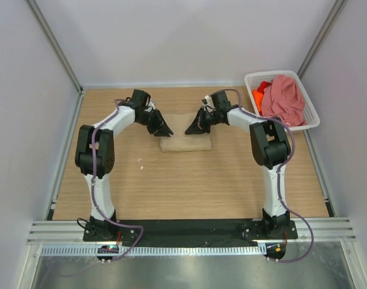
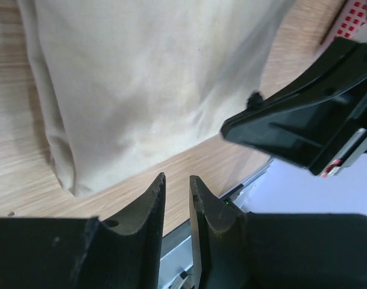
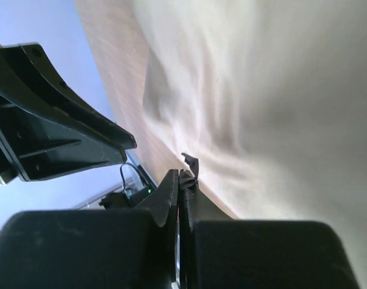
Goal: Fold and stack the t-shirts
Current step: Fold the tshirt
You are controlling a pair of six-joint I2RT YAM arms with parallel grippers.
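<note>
A beige-tan t-shirt lies folded into a small rectangle on the wooden table, at the middle back. It also shows in the left wrist view and the right wrist view. My left gripper hovers over the shirt's left end, with its jaws a narrow gap apart and empty. My right gripper hovers over the shirt's upper middle, shut and empty. The dusty pink t-shirt and the bright orange t-shirt lie crumpled in the basket.
A white plastic lattice basket stands at the back right corner, against the right wall. Grey walls close the table on three sides. A black strip and a metal rail run along the near edge by the arm bases.
</note>
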